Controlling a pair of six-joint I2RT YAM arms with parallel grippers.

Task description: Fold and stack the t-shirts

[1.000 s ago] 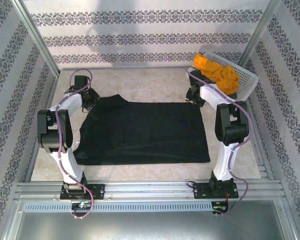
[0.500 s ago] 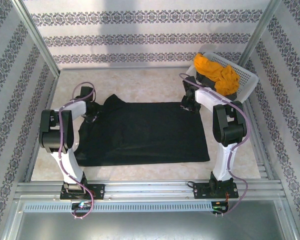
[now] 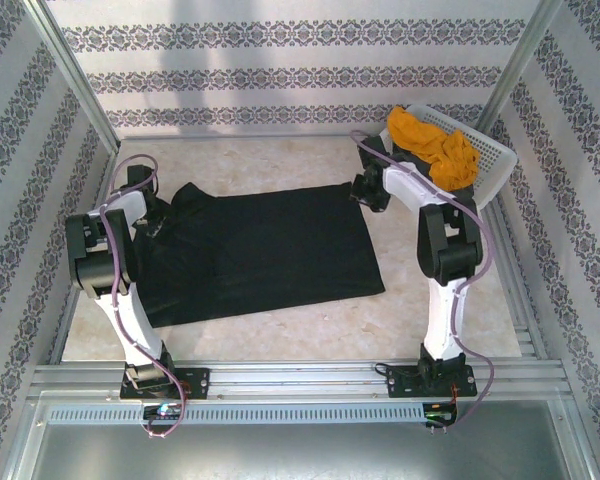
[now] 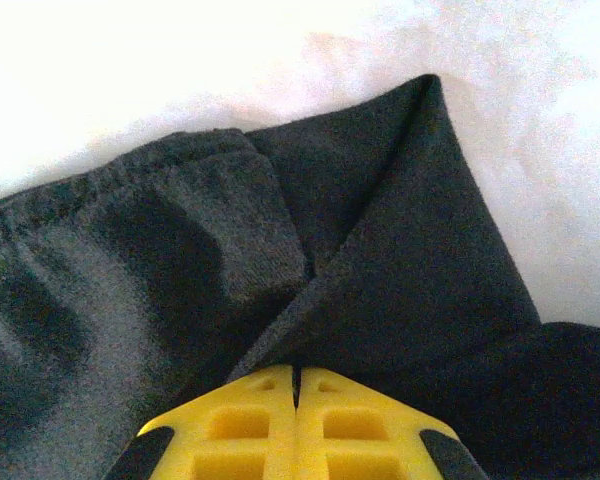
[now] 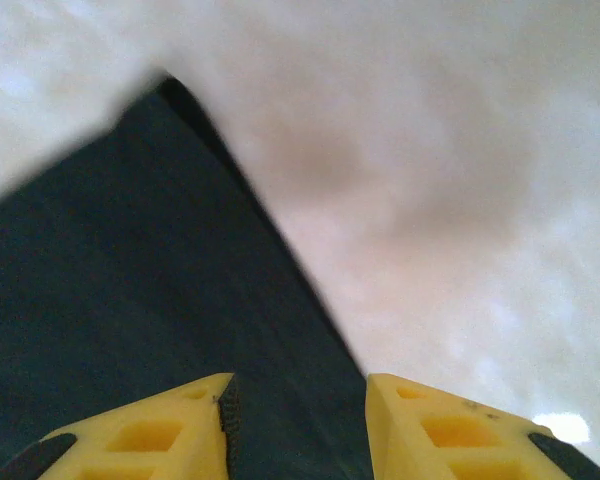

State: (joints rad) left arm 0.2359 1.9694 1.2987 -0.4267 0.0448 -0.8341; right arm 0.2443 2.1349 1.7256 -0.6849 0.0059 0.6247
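**Spotter:** What are your jaws doing right now?

**Operator:** On the left wrist view, my left gripper (image 4: 295, 378) has its jaws pressed together, and a ridge of the black t-shirt (image 4: 410, 270) runs straight into them. I read that as pinched on a fold at the shirt's far left corner, near the sleeve. The right gripper (image 5: 298, 385) has its jaws apart. They straddle the shirt's far right edge, with dark cloth (image 5: 100, 300) showing in the gap. That view is blurred, so I can't tell whether the pads touch the fabric.

**Spotter:** Why hold it at those two corners?

**Operator:** My guess is it's for squaring up the shirt. From above, the black t-shirt (image 3: 270, 250) lies spread on the table (image 3: 280, 160) but skewed, with its right end sitting farther back than its left. With the left gripper (image 3: 158, 212) and right gripper (image 3: 365, 190) at the far corners, I could drag it or lift the far edge for a fold. The left side is bunched and wrinkled, so it needs smoothing before any clean fold.

**Spotter:** Anything else around, or in the way?

**Operator:** The white basket (image 3: 490, 150) sits tilted at the far right with the orange t-shirt (image 3: 430, 140) heaped in it, just beyond my right arm. The basket is close to that elbow, so I'd watch it on any swing to the right. No shirt is folded yet.
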